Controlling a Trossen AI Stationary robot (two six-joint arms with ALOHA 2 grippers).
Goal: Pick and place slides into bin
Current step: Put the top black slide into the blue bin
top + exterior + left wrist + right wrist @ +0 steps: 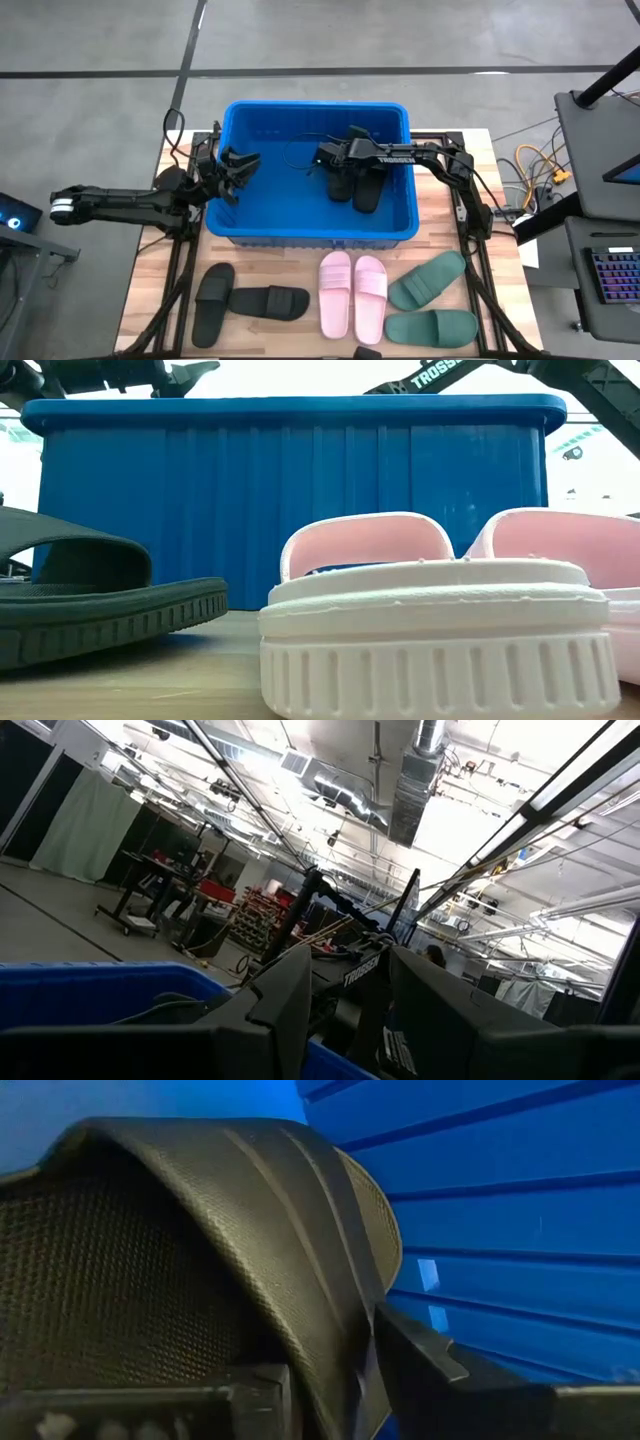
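The blue bin [312,228] stands mid-table and fills the back of the low view [290,490]. My right gripper [326,156] reaches into it from the right, shut on a black slide [200,1250]. Two black slides [340,186] [368,190] show inside the bin below that arm. My left gripper [238,162] is open and empty over the bin's left rim, tilted up toward the ceiling in its wrist view [350,1020]. On the table in front of the bin lie two black slides [213,300] [272,300], two pink slides [335,290] [370,296] and two green slides [428,280] [432,325]. My right gripper holds the black slide by the edge of its wide strap [340,1330], pinched between the two fingers, one finger [255,1390] under the strap and one [420,1350] outside it. Whether the slide rests on the bin's floor I cannot tell.
The wooden table [150,290] has bare room left and right of the slide row. A black slide [100,600] and the pink slides [400,630] stand close in the low view. Cables and a desk with a keyboard [610,275] lie beyond the table's right edge.
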